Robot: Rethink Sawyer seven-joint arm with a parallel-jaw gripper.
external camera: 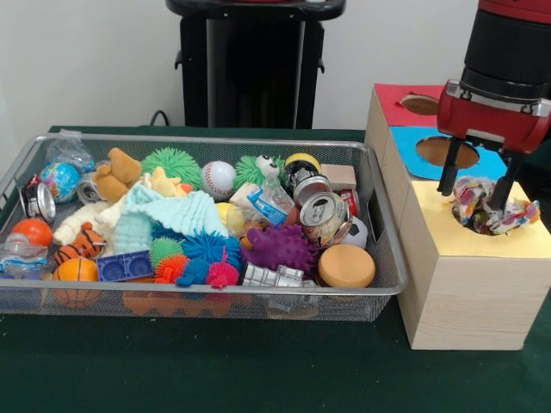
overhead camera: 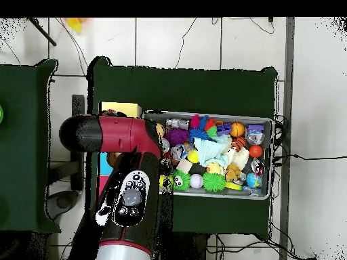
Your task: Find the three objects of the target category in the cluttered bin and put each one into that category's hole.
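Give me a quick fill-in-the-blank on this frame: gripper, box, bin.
1. The gripper hangs over the box's ____ section.
2. Between its fingers sits a crumpled ____.
3. The wooden box stands beside the mesh bin, with its red section ____ from the camera.
4. The baseball lies in the ____.

Missing: yellow; wrapper; farthest; bin

Tabletop (external camera: 215, 370) covered in dark green cloth. Wire mesh bin (external camera: 379, 284) sits directly on it, left of centre in front view, heaped with toys and cans. Wooden box (external camera: 465, 301) stands just beside bin's right end; top panels yellow, blue, red.
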